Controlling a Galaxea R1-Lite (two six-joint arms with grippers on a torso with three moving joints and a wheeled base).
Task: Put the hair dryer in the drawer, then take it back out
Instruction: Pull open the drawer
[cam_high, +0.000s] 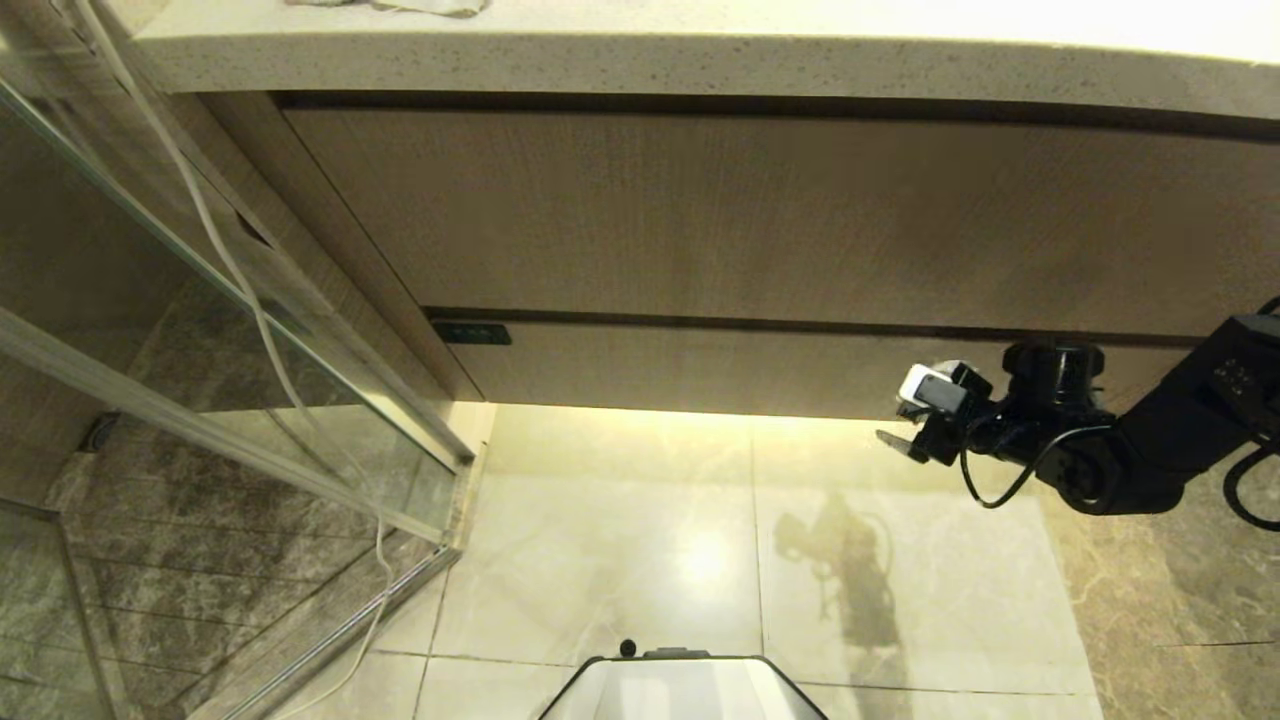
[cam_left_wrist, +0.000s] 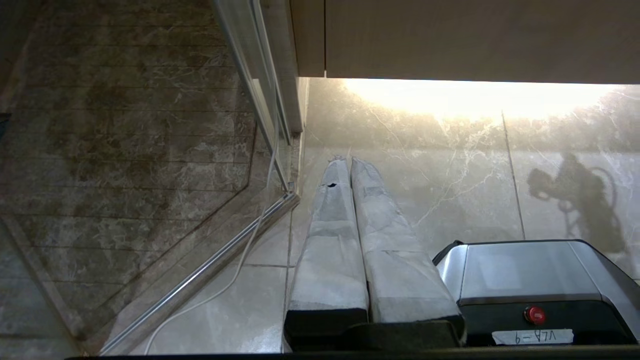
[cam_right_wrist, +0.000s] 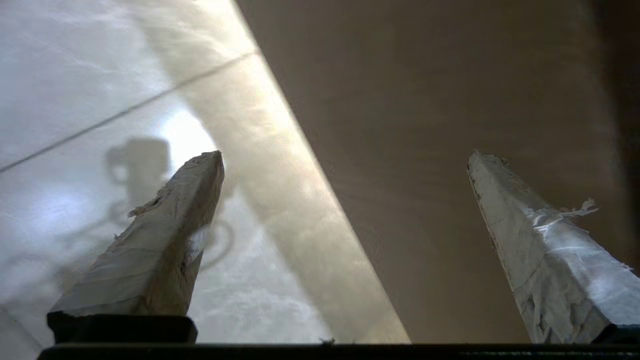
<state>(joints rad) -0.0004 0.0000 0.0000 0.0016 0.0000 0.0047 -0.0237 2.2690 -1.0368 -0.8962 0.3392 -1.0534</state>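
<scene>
Below the tabletop (cam_high: 700, 50), the right gripper (cam_high: 905, 425), jaws spread wide and empty, hangs just before the closed drawer (cam_high: 700, 370), seemingly to open it, while the left gripper (cam_left_wrist: 348, 165) idles, jaws pressed together, over the floor (cam_high: 620, 540); the hair dryer is nowhere visible.

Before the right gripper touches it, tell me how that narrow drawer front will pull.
The drawer looks smooth and handleless: probably slippery, needing a hook under its edge. Wide, with the open right gripper near its right end, it may skew.
</scene>
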